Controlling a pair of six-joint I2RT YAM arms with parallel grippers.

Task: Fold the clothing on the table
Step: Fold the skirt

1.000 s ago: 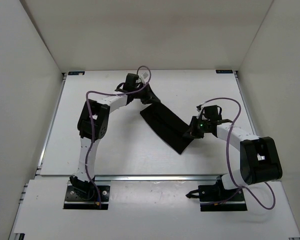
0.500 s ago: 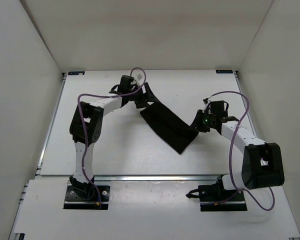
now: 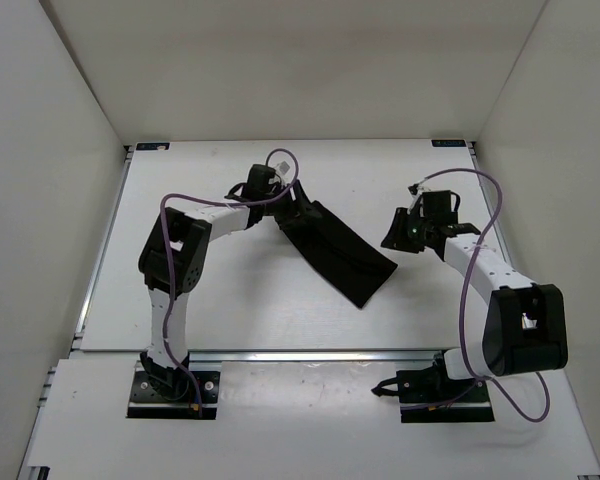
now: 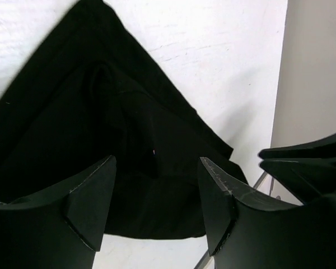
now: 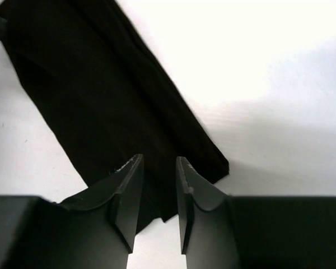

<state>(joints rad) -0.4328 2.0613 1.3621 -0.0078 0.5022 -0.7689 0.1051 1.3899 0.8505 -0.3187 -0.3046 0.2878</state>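
- Since the earlier frame, both arms have let go of the clothing [image 3: 340, 255]. The right gripper [image 3: 392, 238] has drawn back to the right and now stands apart from the near-right end of the fabric. The left gripper [image 4: 157, 162] remains over the far-left end.
- Left gripper: the jaws stand wide apart. We see the fabric lying below the gap and nothing clamped between the fingers.
- Right gripper: the jaws stand only narrowly apart. The gap is bare and nothing is held.
- Location: the clothing lies flat near the middle of the table [image 3: 230, 300], between the two arms. It runs diagonally from far left to near right.
- Appearance: the clothing is plain black and forms a long, narrow band with fairly straight long edges. The right wrist view shows a lengthwise step in the surface, which we read as one layer laid over another. The left wrist view shows soft ridges and a bunched pocket at the far-left end, so that end is less tidy.
- Progress: we judge that the lengthwise fold is done and laid down.
- Remaining: we judge that the band needs at least one fold across its length to become a compact stack. The far-left end may first need smoothing.
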